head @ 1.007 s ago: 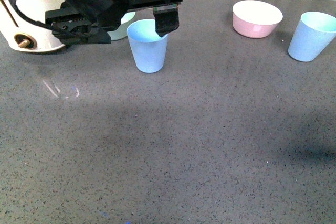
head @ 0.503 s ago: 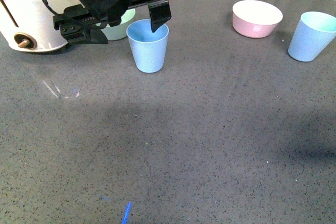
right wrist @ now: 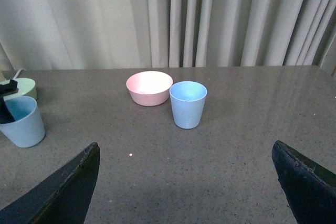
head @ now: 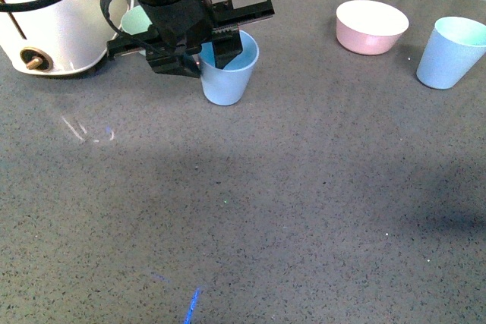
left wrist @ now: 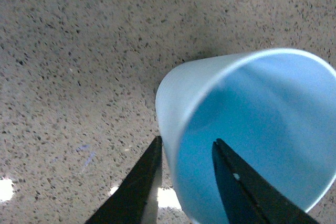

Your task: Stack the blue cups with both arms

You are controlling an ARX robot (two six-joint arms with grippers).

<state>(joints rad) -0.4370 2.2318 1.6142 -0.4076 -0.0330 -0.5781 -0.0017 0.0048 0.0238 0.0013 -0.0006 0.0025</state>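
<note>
the left gripper [head: 215,57] has dropped onto the left blue cup [head: 228,81], at the back near the middle, nudging it rightward. its fingers are spread astride the rim, not yet pinching, so a grasp looks close. the right gripper [right wrist: 185,145] hangs spread wide. the right blue cup [head: 449,55] stands far right near the pink bowl [head: 372,26]. all three look empty.

The left blue cup [head: 226,87] and the right blue cup [head: 449,55] look like smooth matt plastic. The surface [head: 304,210] is speckled grey stone, faintly glossy; the curtain [right wrist: 210,19] is cloth.
</note>
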